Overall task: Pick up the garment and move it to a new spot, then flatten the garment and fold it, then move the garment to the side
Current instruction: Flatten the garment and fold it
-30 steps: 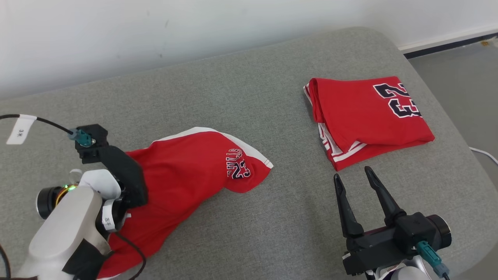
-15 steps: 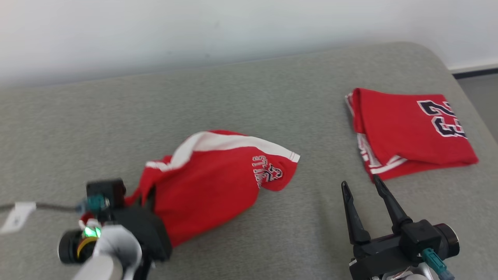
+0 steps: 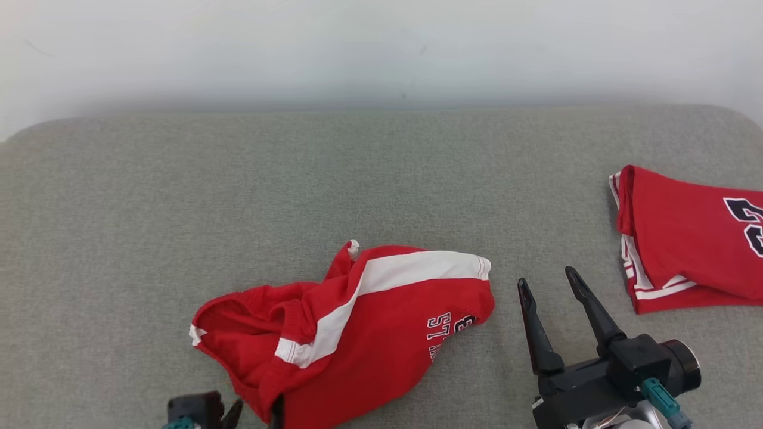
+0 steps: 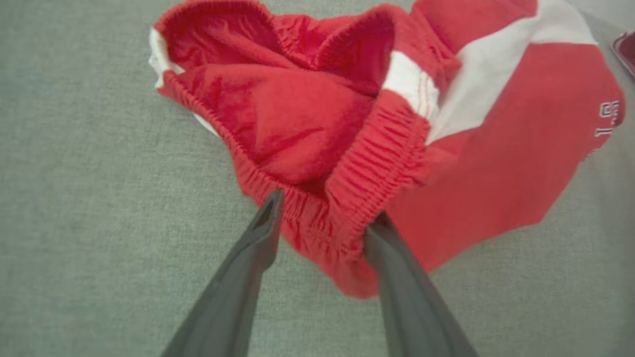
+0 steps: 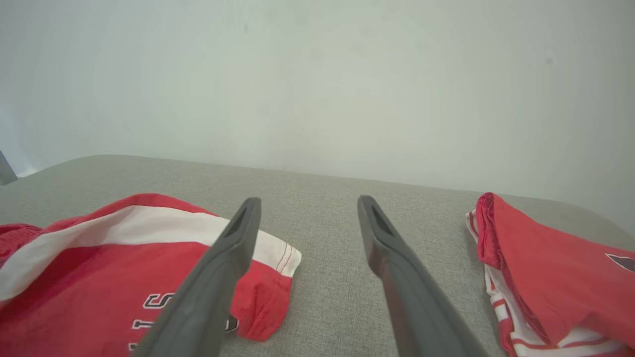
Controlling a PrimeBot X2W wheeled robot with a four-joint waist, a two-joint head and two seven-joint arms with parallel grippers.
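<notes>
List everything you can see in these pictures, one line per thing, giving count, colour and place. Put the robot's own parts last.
crumpled red shorts with white side stripe and elastic waistband: one, red and white, front middle of the cushion.
folded red jersey with dark number: one, red with white trim, right side of the cushion.
grey fabric cushion: one, grey, under both garments.
plain wall: one, off-white, behind the cushion.
left gripper: one, dark fingers apart, astride the shorts' waistband.
right gripper: one, dark fingers apart, over bare cushion between the garments.
</notes>
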